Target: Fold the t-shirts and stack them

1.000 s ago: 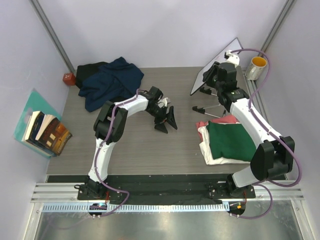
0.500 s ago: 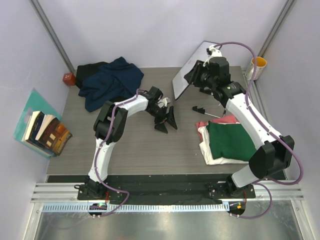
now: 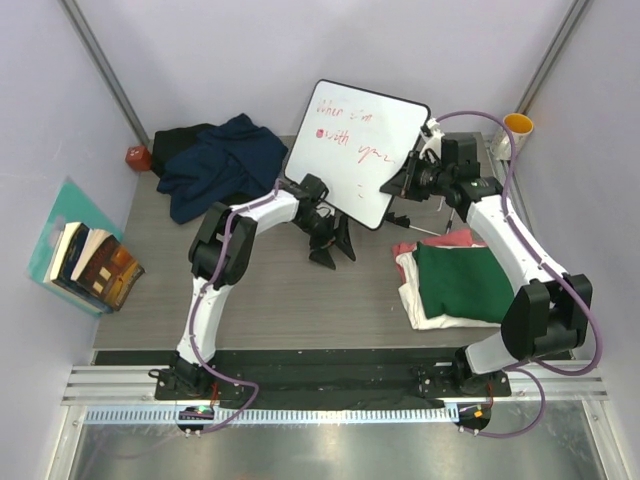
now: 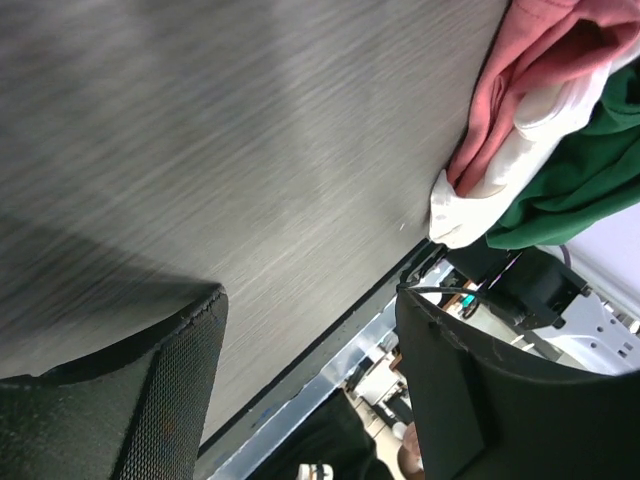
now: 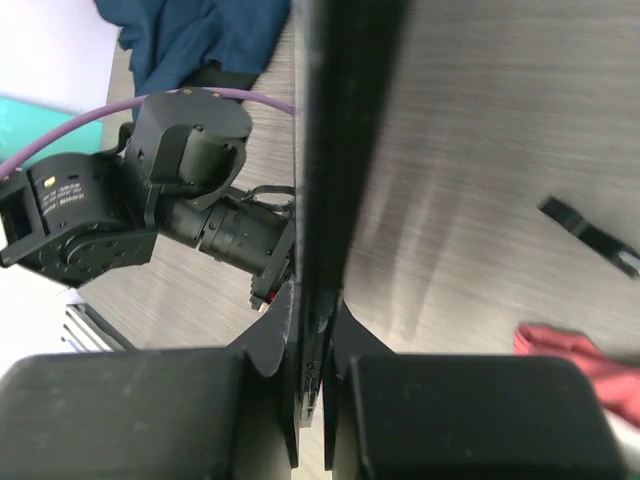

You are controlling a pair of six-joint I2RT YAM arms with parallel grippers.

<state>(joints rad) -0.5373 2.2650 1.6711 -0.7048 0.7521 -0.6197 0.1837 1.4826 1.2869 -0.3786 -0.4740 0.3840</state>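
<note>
Three folded t-shirts lie stacked at the right: dark green [image 3: 460, 280] on top, cream-white [image 3: 420, 312] under it, pink-red [image 3: 450, 238] peeking out at the back. A navy t-shirt [image 3: 215, 165] and a black one [image 3: 180, 138] lie crumpled at the back left. My right gripper [image 3: 400, 185] is shut on the edge of the whiteboard [image 3: 355, 150], held tilted above the table's middle; the right wrist view shows that edge [image 5: 335, 150] clamped in the gripper [image 5: 318, 330]. My left gripper [image 3: 335, 245] rests open and empty at the centre, with the stack's pink-red shirt [image 4: 520, 70] ahead of it.
Books on a teal folder [image 3: 90, 265] lie off the table's left side. A small red object [image 3: 137, 156] sits at the back left corner, a yellow-lined mug [image 3: 515, 135] at the back right. Thin black stand legs [image 3: 415, 225] lie behind the stack.
The right arm has lifted the whiteboard from the back right and swung it left over the table's middle, its written face now up. The left arm has not moved.
</note>
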